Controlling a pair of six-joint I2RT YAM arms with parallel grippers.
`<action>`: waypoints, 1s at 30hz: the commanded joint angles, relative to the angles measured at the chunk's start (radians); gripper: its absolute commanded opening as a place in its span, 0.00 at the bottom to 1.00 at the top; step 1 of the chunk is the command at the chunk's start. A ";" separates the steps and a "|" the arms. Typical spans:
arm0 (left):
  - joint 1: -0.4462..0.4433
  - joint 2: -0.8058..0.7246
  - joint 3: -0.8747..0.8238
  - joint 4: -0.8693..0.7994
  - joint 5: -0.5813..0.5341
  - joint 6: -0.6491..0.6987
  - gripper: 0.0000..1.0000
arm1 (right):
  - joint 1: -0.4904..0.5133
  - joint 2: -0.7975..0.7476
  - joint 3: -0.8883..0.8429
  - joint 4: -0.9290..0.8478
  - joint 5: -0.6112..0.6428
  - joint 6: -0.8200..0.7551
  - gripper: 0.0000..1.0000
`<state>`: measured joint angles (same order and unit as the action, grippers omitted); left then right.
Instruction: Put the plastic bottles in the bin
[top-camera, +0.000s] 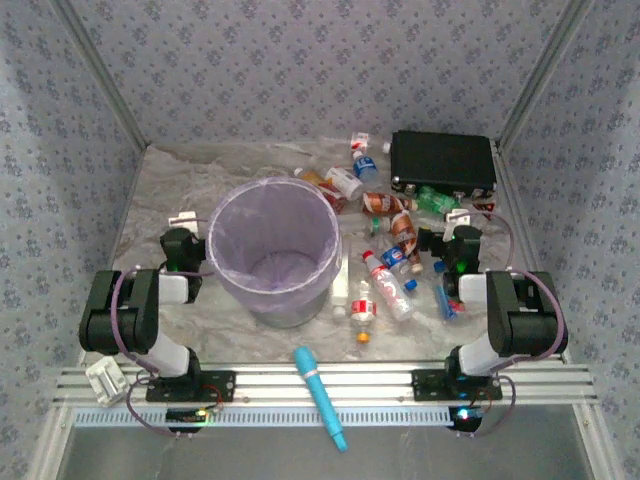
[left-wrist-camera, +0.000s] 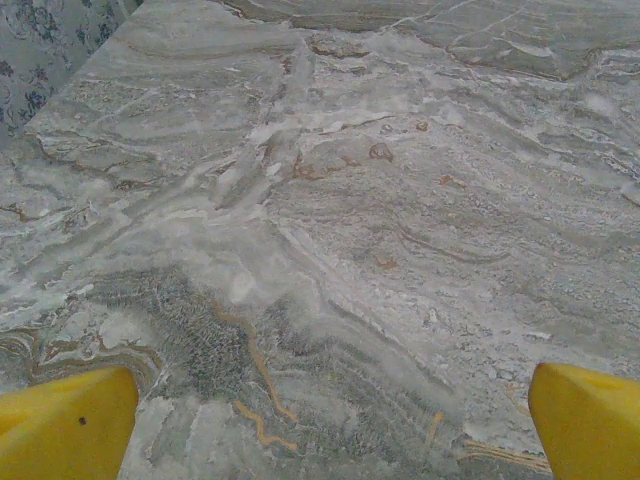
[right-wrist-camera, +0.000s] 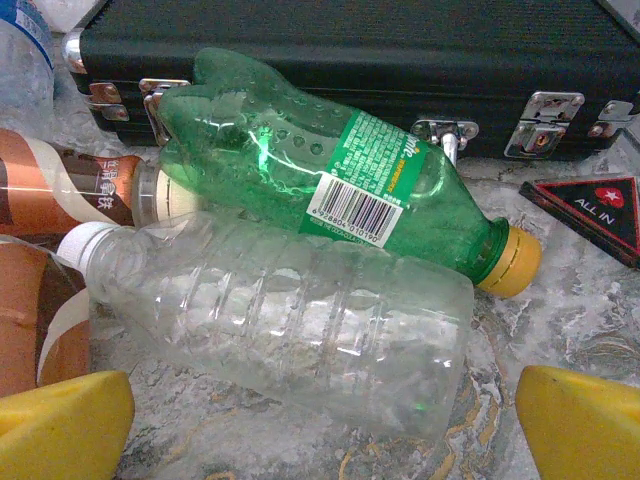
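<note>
Clear bottle (right-wrist-camera: 280, 330) crosswise just ahead of right gripper (right-wrist-camera: 325, 430), yellow fingers (right-wrist-camera: 70, 425) spread wide, gripping nothing. Green bottle (right-wrist-camera: 330, 190) behind it, against black case (right-wrist-camera: 350, 60). Left gripper (left-wrist-camera: 325, 425) likewise spread, over marble tabletop (left-wrist-camera: 350, 200). Bin (top-camera: 285, 303) between the arms.

— What does your worktop (left-wrist-camera: 400, 200) look like?
— Matt, marbled grey. Your clear bottle (right-wrist-camera: 290, 320) and green bottle (right-wrist-camera: 270, 160) are glossy see-through plastic; your black case (right-wrist-camera: 350, 50) is matt, finely textured, with shiny metal latches (right-wrist-camera: 545, 105).
</note>
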<state>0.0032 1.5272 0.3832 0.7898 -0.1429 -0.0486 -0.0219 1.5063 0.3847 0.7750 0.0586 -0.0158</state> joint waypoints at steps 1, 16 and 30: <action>-0.007 0.007 0.023 0.040 -0.004 0.010 1.00 | -0.007 0.011 0.020 0.000 -0.015 -0.011 1.00; 0.001 0.008 0.025 0.032 0.017 0.005 1.00 | -0.024 0.012 0.024 -0.010 -0.043 -0.001 1.00; 0.005 -0.014 0.042 -0.018 0.012 -0.004 1.00 | -0.028 0.009 0.019 -0.004 -0.055 0.000 1.00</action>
<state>0.0044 1.5269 0.3851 0.7856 -0.1417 -0.0494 -0.0418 1.5063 0.3851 0.7746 0.0174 -0.0154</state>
